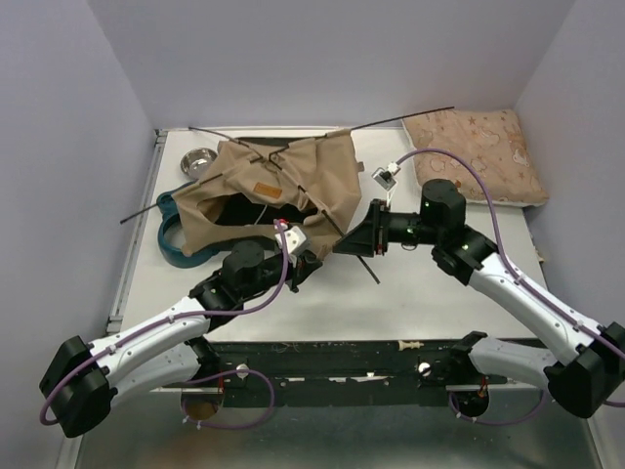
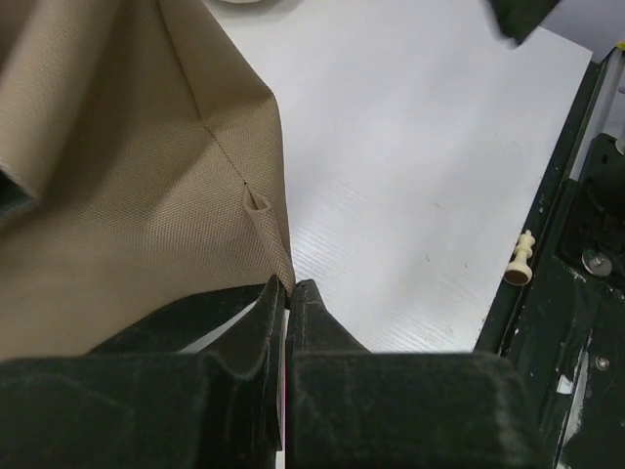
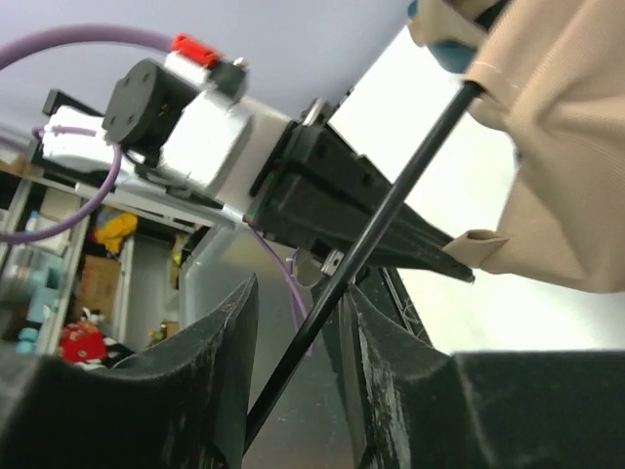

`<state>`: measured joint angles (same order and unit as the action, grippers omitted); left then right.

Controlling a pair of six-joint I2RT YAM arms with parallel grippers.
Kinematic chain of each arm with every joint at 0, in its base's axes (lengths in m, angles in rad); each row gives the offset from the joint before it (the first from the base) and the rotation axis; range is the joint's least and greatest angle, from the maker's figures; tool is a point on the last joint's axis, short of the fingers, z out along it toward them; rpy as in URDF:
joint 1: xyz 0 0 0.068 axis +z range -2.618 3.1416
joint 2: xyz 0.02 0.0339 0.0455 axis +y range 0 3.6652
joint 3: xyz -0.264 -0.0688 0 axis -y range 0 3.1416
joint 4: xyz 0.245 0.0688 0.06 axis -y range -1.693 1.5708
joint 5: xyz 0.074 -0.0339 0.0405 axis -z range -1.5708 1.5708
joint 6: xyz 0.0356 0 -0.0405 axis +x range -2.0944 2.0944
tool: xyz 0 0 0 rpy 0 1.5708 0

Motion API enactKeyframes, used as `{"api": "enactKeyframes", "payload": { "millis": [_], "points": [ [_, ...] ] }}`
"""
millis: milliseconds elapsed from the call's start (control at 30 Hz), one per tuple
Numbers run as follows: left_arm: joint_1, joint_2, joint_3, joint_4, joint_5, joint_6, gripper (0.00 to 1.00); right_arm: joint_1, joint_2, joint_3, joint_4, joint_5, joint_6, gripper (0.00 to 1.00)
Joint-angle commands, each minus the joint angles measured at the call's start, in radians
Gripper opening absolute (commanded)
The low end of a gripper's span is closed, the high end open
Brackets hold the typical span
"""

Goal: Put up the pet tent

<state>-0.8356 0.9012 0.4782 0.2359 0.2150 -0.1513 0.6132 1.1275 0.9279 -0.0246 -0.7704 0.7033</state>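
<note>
Slippage is looming, I judge, because the left gripper (image 2: 290, 289) is pinching only a corner hem of the crumpled pet tent (image 1: 283, 186) lying on the tabletop (image 1: 439, 293), while the right gripper (image 3: 295, 305) is straddling its black pole (image 3: 391, 220) with jaws spread, so any tug could free both.

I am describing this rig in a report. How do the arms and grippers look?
Both the left arm and right arm have white links between black joints. A purple cable loops along each. The left gripper and right gripper have matte black, tapering fingers. A small white camera unit sits at each wrist; the left one's cap is red.
</note>
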Motion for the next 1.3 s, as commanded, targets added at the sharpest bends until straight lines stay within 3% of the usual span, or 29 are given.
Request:
{"api": "enactKeyframes", "payload": {
  "millis": [0, 200, 433, 567, 800, 900, 967, 1000, 1067, 1133, 1267],
  "points": [
    [0.016, -0.016, 0.034, -0.020, 0.004, 0.005, 0.00, -0.016, -0.066, 0.009, -0.142, -0.062, -0.137, 0.49],
    [0.016, -0.031, 0.019, -0.040, 0.027, 0.033, 0.00, -0.105, -0.057, 0.132, -0.510, -0.187, -0.368, 0.61],
    [0.018, -0.033, -0.019, -0.014, 0.047, 0.067, 0.00, -0.147, 0.129, 0.360, -1.088, -0.415, -0.781, 0.67],
    [0.018, -0.025, -0.027, -0.004, 0.041, 0.073, 0.00, -0.148, 0.212, 0.420, -1.349, -0.526, -0.961, 0.57],
    [0.016, -0.041, -0.043, -0.006, 0.041, 0.081, 0.00, -0.148, 0.181, 0.373, -1.402, -0.589, -0.984, 0.39],
    [0.018, -0.044, -0.046, -0.003, 0.049, 0.082, 0.00, -0.148, 0.178, 0.370, -1.376, -0.596, -0.966, 0.24],
    [0.018, -0.044, -0.046, -0.003, 0.057, 0.082, 0.00, -0.148, 0.186, 0.361, -1.342, -0.619, -0.938, 0.05],
    [0.018, -0.045, -0.043, -0.003, 0.058, 0.082, 0.00, -0.148, 0.189, 0.356, -1.327, -0.630, -0.921, 0.01],
    [0.018, -0.047, -0.036, 0.003, 0.076, 0.079, 0.00, -0.148, 0.177, 0.333, -1.197, -0.661, -0.825, 0.01],
    [0.009, -0.048, -0.027, 0.009, 0.093, 0.076, 0.00, -0.148, 0.134, 0.287, -0.911, -0.650, -0.585, 0.01],
    [-0.003, -0.039, -0.012, 0.020, 0.075, 0.070, 0.00, -0.139, -0.007, 0.076, -0.072, -0.520, 0.059, 0.01]
  ]
}}
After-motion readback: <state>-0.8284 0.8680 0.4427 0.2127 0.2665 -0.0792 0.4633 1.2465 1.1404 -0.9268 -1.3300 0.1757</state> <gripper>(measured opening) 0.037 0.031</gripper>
